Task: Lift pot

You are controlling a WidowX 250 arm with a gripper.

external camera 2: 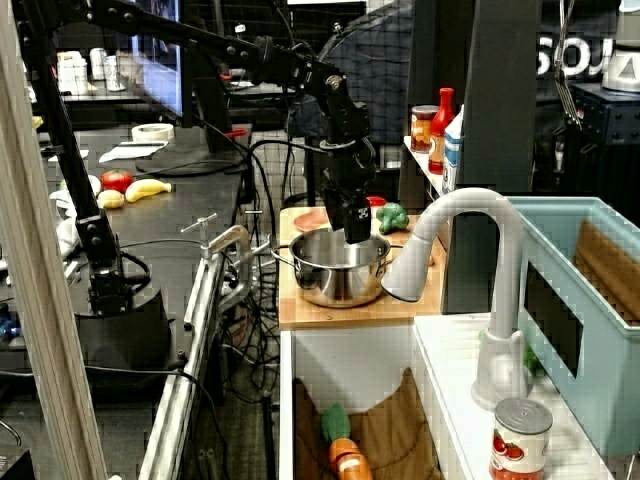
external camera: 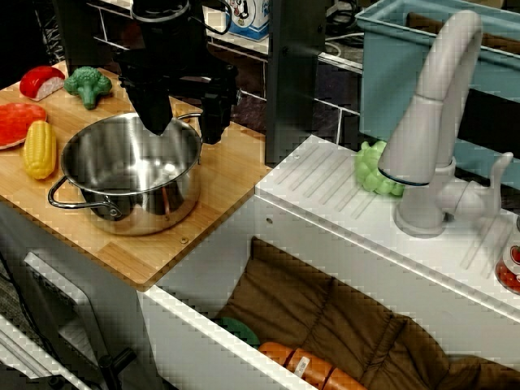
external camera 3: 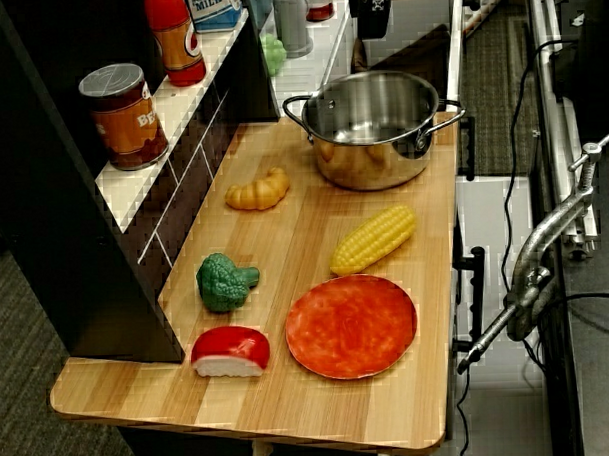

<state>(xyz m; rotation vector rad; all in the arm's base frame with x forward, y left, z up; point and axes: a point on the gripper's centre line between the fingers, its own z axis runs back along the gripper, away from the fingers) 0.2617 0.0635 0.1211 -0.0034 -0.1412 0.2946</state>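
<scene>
The pot [external camera: 130, 175] is round, shiny steel and lidless, with thin loop handles, and stands on the wooden counter [external camera: 219, 183]. It also shows in the side view [external camera 2: 340, 270] and the end view [external camera 3: 371, 126]. My black gripper [external camera: 185, 126] is open and hangs just over the pot's far rim. One finger [external camera: 156, 110] is over the inside and the other [external camera: 215, 114] is outside, with the far handle below the gap. The gripper also shows in the side view [external camera 2: 355, 230] and at the top of the end view [external camera 3: 372, 13]. It holds nothing.
Toy corn [external camera: 39, 149], a red plate [external camera: 15, 123], broccoli [external camera: 88, 85] and a red-and-white piece [external camera: 41, 81] lie left of the pot. A croissant [external camera 3: 258, 190] lies by the dark back wall. A white sink with a faucet [external camera: 431, 130] is to the right.
</scene>
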